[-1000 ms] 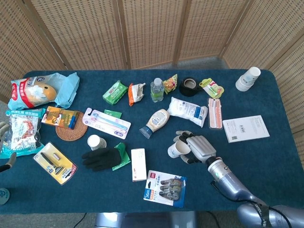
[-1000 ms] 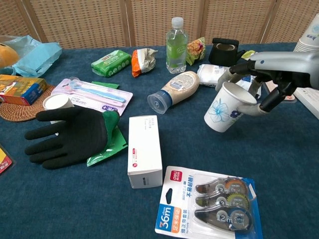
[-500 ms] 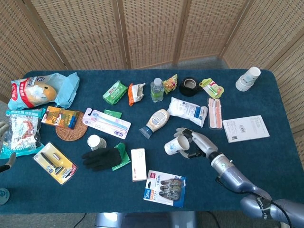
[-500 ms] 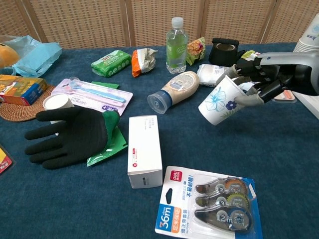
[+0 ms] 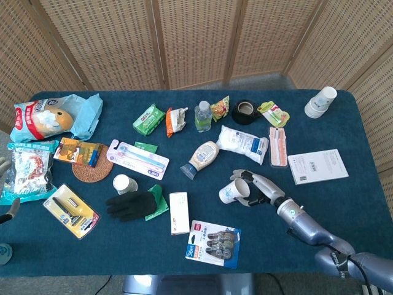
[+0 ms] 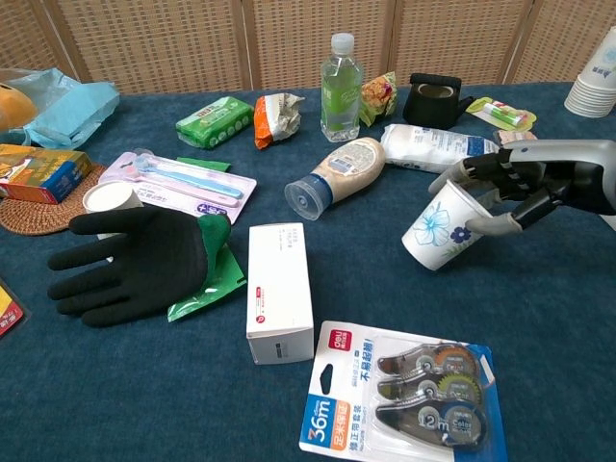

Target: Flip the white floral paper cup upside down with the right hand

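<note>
One hand works for us: our right hand [image 6: 520, 188] clasps the white floral paper cup [image 6: 442, 229] by its rim, tilting it mouth-rightward at the tabletop [image 6: 539, 366], ready to invert; it sits right of the mayonnaise bottle [image 6: 337, 173].

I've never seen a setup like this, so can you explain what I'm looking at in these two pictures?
This is a two-armed robot at a table covered in blue cloth. One camera looks down from its head, the other looks forward from its chest. Its right robot hand, a metal hand with fingers, holds a white floral paper cup, tilted, with its base low near the cloth. Scattered around are a black glove, a white box, a pack of correction tape, a water bottle and snack packets. The left robot hand barely shows at the head view's edge.
</note>
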Action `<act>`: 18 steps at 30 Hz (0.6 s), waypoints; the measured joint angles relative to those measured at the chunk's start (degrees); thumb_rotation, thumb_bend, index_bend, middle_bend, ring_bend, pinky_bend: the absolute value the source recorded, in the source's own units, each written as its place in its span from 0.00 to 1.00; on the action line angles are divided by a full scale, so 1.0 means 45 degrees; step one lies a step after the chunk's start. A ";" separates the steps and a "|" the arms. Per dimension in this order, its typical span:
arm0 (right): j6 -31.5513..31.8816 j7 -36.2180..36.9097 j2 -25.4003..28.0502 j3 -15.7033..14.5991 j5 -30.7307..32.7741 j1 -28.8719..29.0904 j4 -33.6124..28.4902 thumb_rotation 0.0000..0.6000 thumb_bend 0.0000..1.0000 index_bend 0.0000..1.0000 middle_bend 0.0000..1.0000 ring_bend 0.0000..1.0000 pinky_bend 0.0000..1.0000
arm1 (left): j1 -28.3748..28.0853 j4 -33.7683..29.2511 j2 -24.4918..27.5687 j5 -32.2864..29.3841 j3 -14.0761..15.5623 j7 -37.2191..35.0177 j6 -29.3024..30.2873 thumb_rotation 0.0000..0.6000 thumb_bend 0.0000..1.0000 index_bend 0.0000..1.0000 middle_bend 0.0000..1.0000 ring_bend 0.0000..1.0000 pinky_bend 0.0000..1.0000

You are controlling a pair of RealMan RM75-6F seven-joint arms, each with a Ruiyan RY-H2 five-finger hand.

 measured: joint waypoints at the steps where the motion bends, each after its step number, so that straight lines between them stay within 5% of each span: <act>1: 0.0026 0.0056 0.0046 -0.0117 -0.0183 0.0019 0.0071 1.00 0.40 0.06 0.03 0.00 0.00 | 0.0005 0.0005 -0.0002 0.0007 0.0001 -0.0004 0.0012 1.00 0.47 0.03 0.05 0.02 0.00; 12: 0.0872 -0.0796 0.0758 -0.0605 -0.0598 -0.0103 0.0289 1.00 0.43 0.00 0.00 0.00 0.00 | -0.0003 0.0142 -0.0096 0.0114 -0.0017 -0.0134 0.0103 1.00 0.47 0.03 0.05 0.02 0.00; 18: 0.1435 -0.3072 0.1166 -0.0606 -0.0373 -0.0288 -0.0212 1.00 0.43 0.00 0.00 0.00 0.00 | -0.0006 0.0214 -0.0122 0.0137 -0.0012 -0.0190 0.0096 1.00 0.47 0.03 0.06 0.02 0.00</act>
